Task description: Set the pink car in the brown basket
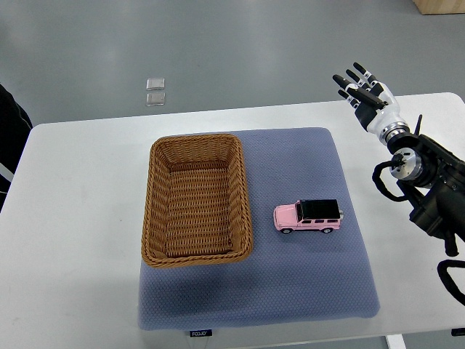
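A pink toy car (pixel 308 216) with a black roof lies on the blue-grey mat (pixel 305 283), its front pointing left. To its left stands the brown wicker basket (pixel 156 211), with nothing inside. My right hand (pixel 361 89) hovers high at the back right, well beyond the car, fingers spread and holding nothing. Its black forearm (pixel 429 182) enters from the right edge. The left arm does not show.
The mat covers the middle of a white table (pixel 73 218). Two small clear squares (pixel 155 91) lie on the grey floor beyond the table. A dark object (pixel 9 131) shows at the left edge. A wooden corner (pixel 443 6) sits at top right.
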You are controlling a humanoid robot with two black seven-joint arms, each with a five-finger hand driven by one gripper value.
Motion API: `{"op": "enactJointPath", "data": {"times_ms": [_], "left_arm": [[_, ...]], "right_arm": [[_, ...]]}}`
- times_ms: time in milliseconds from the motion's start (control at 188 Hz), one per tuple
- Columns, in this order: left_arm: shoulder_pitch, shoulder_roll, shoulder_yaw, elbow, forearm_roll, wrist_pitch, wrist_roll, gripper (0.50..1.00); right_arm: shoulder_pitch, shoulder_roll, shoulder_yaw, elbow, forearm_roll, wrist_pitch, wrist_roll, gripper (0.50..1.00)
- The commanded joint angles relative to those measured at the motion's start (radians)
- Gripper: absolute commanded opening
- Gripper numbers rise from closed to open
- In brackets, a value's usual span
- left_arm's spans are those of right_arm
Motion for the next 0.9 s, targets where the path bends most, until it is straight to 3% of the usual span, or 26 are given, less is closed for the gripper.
{"op": "enactJointPath", "data": {"times_ms": [0, 897], "left_arm": [[0.0, 0.0, -0.001, -0.001, 0.0, 0.0, 0.0, 1.0], [-0.002, 0.0, 0.01, 0.01, 0.0, 0.008, 0.0, 1.0]], "right_arm": [[0.0, 0.0, 0.001, 0.0, 0.0, 0.0, 0.0, 0.907], [0.001, -0.003, 0.0, 0.0, 0.0, 0.0, 0.0, 0.907]]}}
